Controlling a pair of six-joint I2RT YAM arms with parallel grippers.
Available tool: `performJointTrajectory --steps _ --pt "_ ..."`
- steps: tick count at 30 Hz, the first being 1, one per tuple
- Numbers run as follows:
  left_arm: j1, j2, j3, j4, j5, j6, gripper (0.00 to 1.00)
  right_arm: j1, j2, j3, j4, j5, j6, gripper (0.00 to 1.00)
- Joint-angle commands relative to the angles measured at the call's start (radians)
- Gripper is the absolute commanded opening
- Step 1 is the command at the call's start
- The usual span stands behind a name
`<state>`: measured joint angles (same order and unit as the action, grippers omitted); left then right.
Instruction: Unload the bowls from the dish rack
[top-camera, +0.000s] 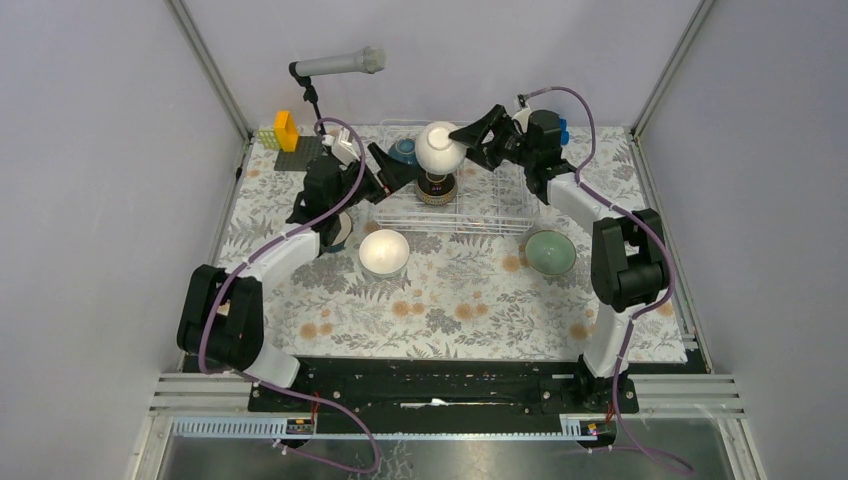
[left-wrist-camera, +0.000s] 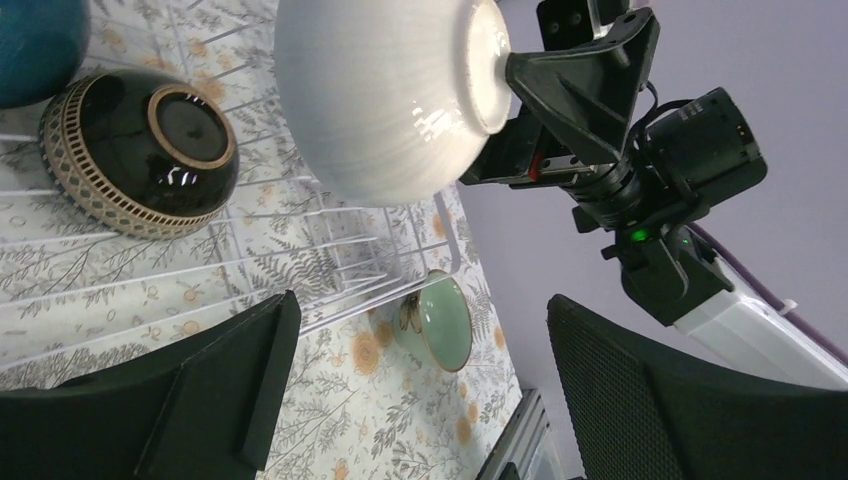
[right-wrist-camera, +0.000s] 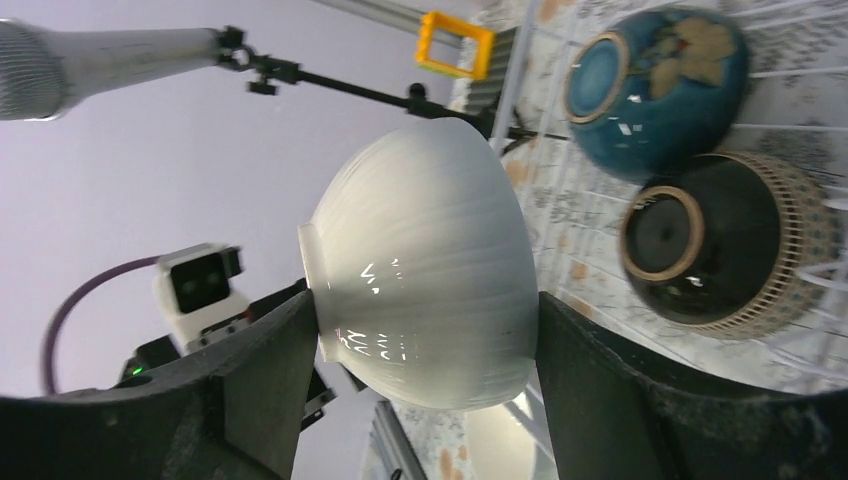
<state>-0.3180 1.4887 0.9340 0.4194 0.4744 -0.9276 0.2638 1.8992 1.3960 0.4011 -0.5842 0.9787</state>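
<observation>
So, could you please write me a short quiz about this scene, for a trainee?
1. True or false: the right end effector holds a white bowl.
2. How many bowls lie in the rack?
3. Where is the green bowl? A) in the rack B) on the table, right of the rack C) inside another bowl
Key: 1 true. 2 two: blue bowl, brown bowl. 3 B.

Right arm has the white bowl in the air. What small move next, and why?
Probably swing the right gripper leftward, toward the open left gripper, to hand the bowl over. The white bowl hangs clear above the rack, over the dark brown bowl, so lowering here would put it back in.
</observation>
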Motion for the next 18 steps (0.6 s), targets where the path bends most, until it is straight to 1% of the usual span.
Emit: performJointTrajectory --steps 1,5,9,12,14,16,18 --pt "0.028 0.025 0.044 0.234 0.097 -0.096 0.99 -0.008 -0.031 0.011 0.263 -0.137 0.153 0.52" --pt "0.044 0.06 0.024 0.365 0.121 -0.198 0.99 -0.009 -0.057 -0.006 0.331 -0.167 0.212 0.53" --pt "0.049 0.111 0.017 0.588 0.165 -0.316 0.98 -0.009 -0.067 -0.011 0.38 -0.2 0.273 0.53" --pt "0.048 0.139 0.028 0.715 0.187 -0.378 0.96 -0.01 -0.061 -0.017 0.452 -0.23 0.344 0.53" --pt "0.048 0.147 0.035 0.746 0.194 -0.393 0.95 -0.01 -0.057 -0.021 0.503 -0.247 0.388 0.53" --pt "0.048 0.143 0.038 0.739 0.193 -0.39 0.95 -0.009 -0.055 -0.026 0.542 -0.257 0.421 0.53" --pt "0.048 0.137 0.038 0.748 0.193 -0.391 0.94 -0.01 -0.058 -0.027 0.55 -0.259 0.429 0.53"
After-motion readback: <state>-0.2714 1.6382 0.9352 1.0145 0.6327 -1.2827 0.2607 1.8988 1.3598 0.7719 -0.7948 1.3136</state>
